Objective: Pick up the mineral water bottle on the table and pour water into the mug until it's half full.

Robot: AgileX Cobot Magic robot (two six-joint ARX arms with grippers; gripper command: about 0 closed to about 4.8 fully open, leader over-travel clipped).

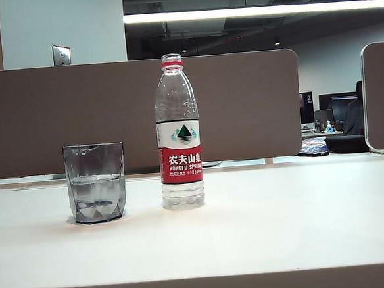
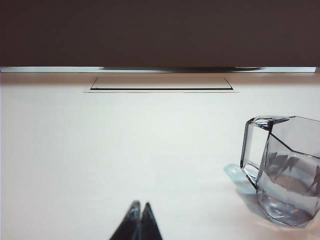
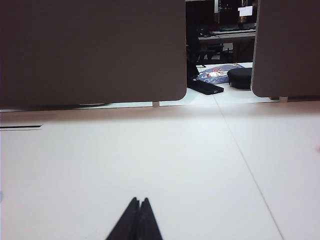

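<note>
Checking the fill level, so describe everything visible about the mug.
The mug is a short, smoky-grey, see-through vessel with angular facets and a handle. It stands upright on the white table, left of the bottle and apart from it. Water fills it to roughly half. Neither gripper touches it.
</note>
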